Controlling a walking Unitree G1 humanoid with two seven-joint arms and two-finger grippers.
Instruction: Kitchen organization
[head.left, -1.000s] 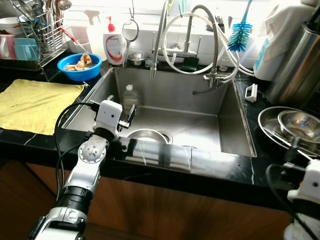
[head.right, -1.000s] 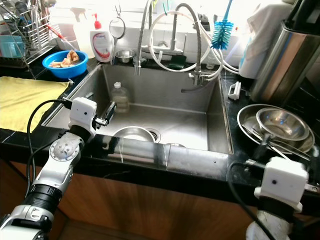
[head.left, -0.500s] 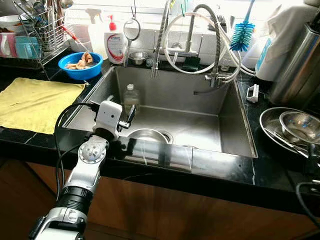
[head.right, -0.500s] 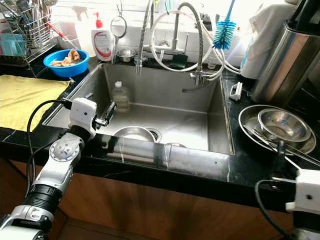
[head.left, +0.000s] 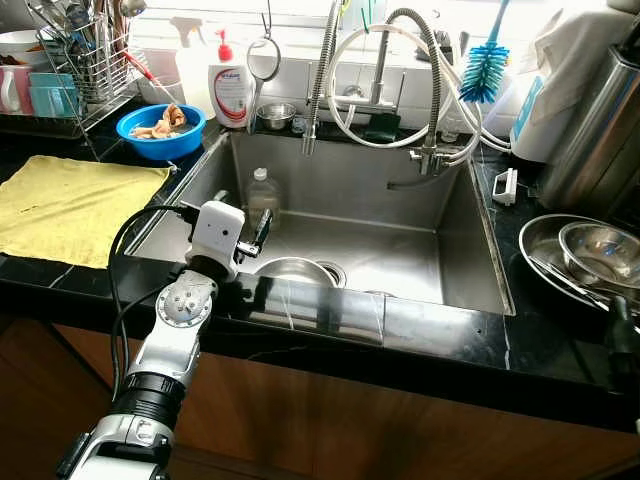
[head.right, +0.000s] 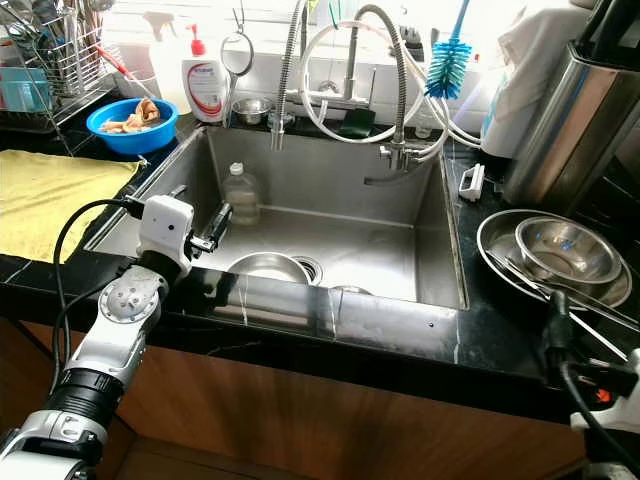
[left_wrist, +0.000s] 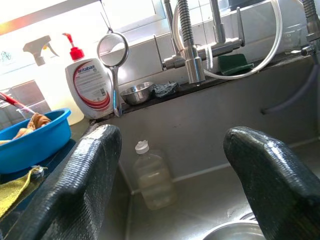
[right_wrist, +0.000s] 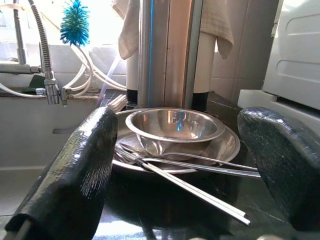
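- So the right gripper is spread wide, holding nothing, and it's down low at the counter's front edge, aimed straight at the stack on the right side of the counter.
- That stack: a small steel bowl sits inside a wider steel basin, with a pair of metal chopsticks lying across the basin's near rim, tips running out toward the gripper and off to one side.
- Key relation, I'd say: the bowl is dead ahead between the two fingers and a bit above the counter, so a forward reach lines up with it. The chopsticks cross that path on a diagonal, so they'd likely get bumped first.
- Right arm is clearly the closer one to that stack. A tall steel canister stands just behind it.
- Left gripper is also open and empty, hanging over the sink's left front corner. Ahead of it are a clear plastic bottle standing against the back wall and a steel bowl near the drain.
- Versus a second ago: the right arm's white wrist block was up in the head views, now it's dropped almost out of them. Left arm hasn't budged.
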